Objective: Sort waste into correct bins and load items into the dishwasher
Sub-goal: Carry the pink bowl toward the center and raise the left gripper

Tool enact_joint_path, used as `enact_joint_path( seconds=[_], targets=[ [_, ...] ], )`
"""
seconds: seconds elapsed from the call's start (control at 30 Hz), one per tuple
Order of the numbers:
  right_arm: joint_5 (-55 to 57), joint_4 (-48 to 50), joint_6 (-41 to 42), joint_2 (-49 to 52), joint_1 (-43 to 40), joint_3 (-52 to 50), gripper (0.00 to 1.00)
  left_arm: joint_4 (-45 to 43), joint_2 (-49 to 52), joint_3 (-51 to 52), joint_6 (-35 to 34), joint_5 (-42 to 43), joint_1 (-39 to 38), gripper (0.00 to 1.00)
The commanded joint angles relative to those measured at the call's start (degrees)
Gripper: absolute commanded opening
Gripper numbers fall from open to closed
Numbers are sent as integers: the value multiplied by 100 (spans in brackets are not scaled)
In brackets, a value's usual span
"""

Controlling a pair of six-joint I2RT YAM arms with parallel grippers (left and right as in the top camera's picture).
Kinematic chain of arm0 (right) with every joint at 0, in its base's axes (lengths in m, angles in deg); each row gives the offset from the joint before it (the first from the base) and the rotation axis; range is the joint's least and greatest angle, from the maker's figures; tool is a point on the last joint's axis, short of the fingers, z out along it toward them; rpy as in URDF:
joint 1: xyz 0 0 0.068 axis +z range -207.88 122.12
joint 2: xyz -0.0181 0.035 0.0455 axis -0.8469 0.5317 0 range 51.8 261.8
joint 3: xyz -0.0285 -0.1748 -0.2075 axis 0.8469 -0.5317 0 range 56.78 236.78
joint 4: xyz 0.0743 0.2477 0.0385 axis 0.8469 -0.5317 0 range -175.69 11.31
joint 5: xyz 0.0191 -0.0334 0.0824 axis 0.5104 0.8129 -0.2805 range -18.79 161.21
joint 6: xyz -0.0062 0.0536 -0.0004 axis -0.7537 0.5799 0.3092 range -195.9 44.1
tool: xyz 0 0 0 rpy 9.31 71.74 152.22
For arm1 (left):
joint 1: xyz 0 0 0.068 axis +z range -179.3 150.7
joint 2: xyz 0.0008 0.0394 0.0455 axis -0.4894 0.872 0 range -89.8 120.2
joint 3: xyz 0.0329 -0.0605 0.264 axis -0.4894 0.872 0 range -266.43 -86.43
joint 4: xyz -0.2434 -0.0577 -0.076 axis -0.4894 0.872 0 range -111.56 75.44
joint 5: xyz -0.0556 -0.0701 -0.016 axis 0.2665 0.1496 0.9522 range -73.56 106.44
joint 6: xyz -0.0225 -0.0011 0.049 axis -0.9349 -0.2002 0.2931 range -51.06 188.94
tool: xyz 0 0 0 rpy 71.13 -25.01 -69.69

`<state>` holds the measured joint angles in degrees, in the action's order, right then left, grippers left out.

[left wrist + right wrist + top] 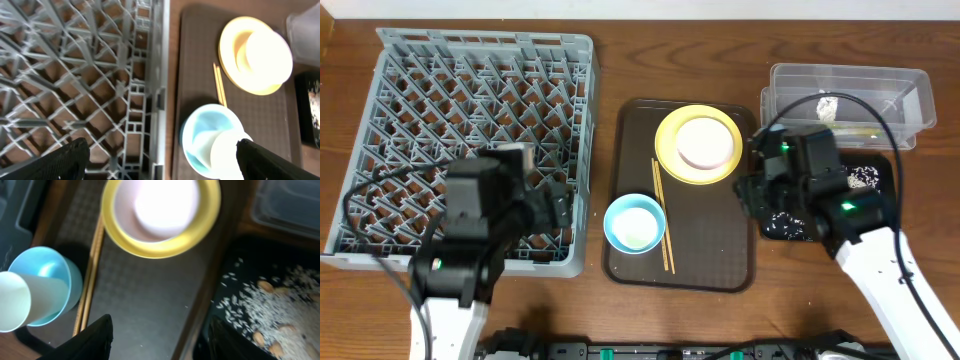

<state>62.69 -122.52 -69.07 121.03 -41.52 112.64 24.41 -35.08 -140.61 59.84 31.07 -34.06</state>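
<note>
Left claw (162,147) hangs with its 2 fingers (70,160) spread wide and nothing between them, above the near right edge of the grey dish rack (470,60), which sits on the left of the desk (620,40). Right claw (157,335) also stands parted, though less widely, and grips nothing; it is poised over the seam where the brown serving tray (710,260) meets the shallow black tray (885,175). The black tray carries a scatter of beige and white rice-like scraps (280,305), some of them hidden under the right arm in the overhead view. Behind it, the clear tub (850,70) holds a small crumpled white tissue (828,107); a thin yellowish strip lies beside the tissue, but I cannot tell what it is. On the serving tray, the round yellow plate (665,150) sits at the far end with the cream-white bowl (708,142) resting on it. The light blue bowl (613,215) sits at the tray's near left, and the small white cup (227,152) stands upright inside it with its mouth facing up. The 2 wooden chopsticks (667,250) lie side by side on the tray, just to the right of the blue bowl, running from near the plate towards the tray's near edge.
</note>
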Motion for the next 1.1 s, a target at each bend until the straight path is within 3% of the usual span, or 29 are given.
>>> enact_joint_path(
  seconds=[0.0,0.23,0.43,0.77,1.07],
  targets=[
    [-66,-125,190,-151,-299,42,59,175,501,-481,-179,-85,-356,95],
    [-743,-181,188,-146,-476,39,59,448,1115,-833,-175,-188,-1147,95],
    [-1683,103,190,-109,-105,37,60,1287,1104,-833,-319,-1058,-1187,95],
    [-1226,846,522,498,1493,37,62,1991,667,-833,-612,-1161,-190,95],
    [-839,1497,1163,1698,2433,37,53,2087,562,-831,-601,-1123,448,95]
  ],
)
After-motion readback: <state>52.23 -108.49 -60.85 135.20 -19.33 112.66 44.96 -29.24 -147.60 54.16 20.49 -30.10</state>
